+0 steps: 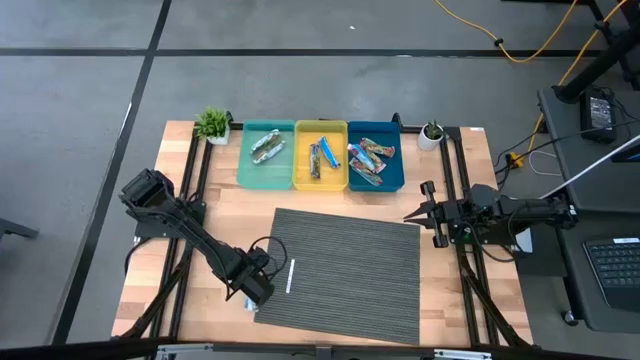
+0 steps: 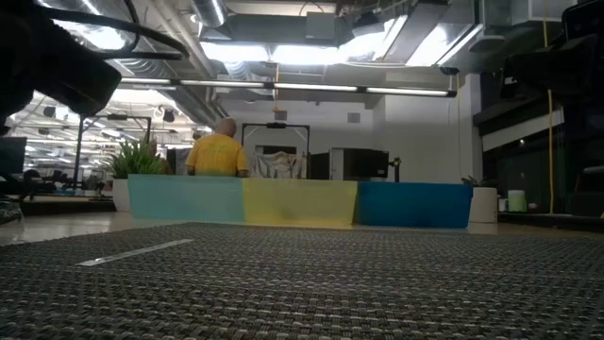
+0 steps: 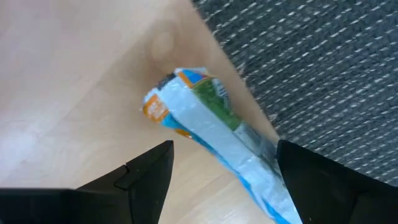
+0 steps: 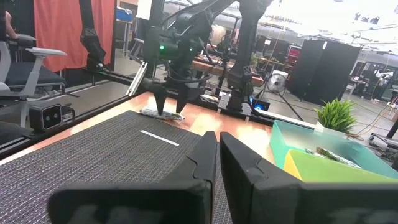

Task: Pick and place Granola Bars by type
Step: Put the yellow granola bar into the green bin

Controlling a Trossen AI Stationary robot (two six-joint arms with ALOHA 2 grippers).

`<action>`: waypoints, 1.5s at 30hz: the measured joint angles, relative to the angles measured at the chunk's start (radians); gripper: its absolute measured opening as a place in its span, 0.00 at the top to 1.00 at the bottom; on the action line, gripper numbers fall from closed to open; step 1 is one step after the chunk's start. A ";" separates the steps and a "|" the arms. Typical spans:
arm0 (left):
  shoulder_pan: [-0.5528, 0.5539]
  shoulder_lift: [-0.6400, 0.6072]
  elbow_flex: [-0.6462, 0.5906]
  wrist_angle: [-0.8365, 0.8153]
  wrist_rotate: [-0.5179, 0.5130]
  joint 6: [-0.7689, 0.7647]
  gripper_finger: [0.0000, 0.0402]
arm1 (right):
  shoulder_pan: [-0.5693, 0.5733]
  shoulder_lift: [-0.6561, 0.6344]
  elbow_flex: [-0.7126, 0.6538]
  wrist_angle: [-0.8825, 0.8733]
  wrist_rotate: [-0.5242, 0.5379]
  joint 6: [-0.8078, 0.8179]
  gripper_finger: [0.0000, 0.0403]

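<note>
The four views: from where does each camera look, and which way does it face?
High: above, facing down; both arms, three bins.
Low: table height, across the mat to the bins.
Left wrist: open left gripper over a blue bar.
Right wrist: shut right gripper facing the left arm.
Shared: the white stick.

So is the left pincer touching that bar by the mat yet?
Apart. The left wrist view shows both fingers of the open left pincer still above the blue-wrapped bar lying between them.
</note>
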 joint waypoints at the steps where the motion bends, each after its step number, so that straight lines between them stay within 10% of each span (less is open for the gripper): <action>1: 0.001 0.000 0.000 0.004 -0.001 0.001 0.31 | 0.000 0.000 0.000 0.000 0.000 0.000 0.94; 27: 0.013 -0.001 0.000 -0.001 0.014 0.043 0.92 | 0.000 0.000 0.000 0.000 0.000 0.000 0.94; 45: 0.067 -0.276 0.070 -0.182 -0.183 0.129 0.99 | 0.000 0.000 0.000 0.000 0.000 0.000 0.94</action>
